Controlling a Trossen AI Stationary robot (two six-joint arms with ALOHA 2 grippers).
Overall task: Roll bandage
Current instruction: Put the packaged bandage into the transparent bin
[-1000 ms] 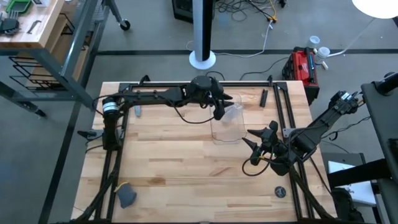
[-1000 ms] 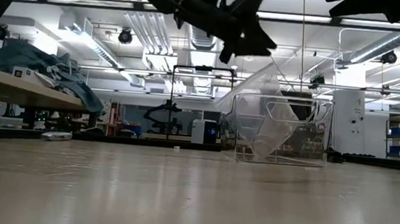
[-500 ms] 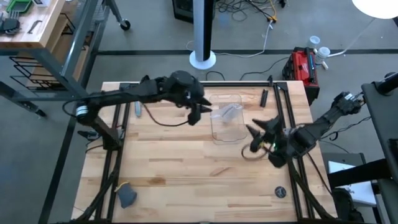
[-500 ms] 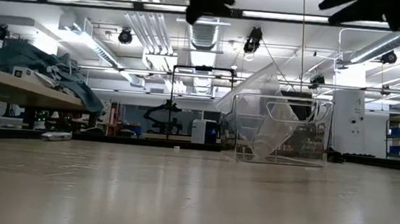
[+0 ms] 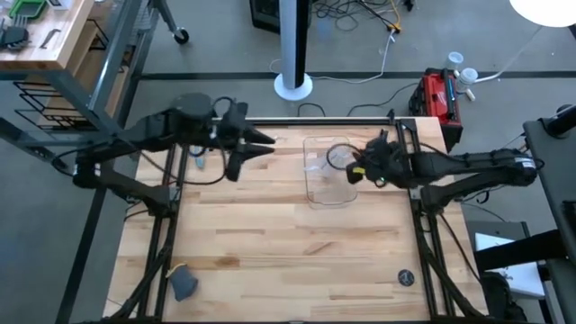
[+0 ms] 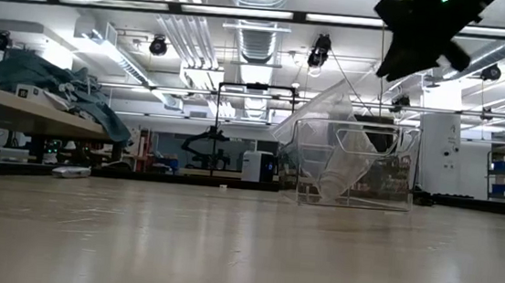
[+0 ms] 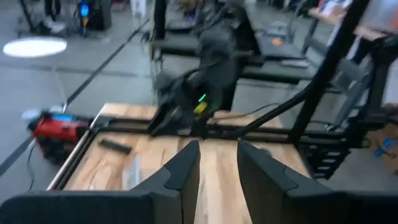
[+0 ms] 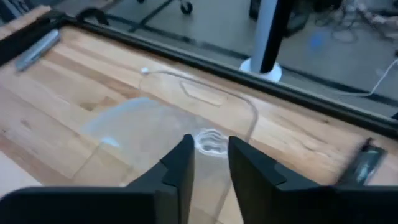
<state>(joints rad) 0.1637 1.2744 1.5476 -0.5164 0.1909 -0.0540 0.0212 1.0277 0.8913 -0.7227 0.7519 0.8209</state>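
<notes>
Both grippers raised over the counter's far half, nothing held

The right gripper hangs above the clear tray near the far edge, fingers slightly parted around nothing. In the tray lies the crinkled clear wrapper; a small pale coil shows there, perhaps the bandage, though I cannot tell. The left gripper hovers toward the far left corner, well apart from the tray, fingers released.
</notes>
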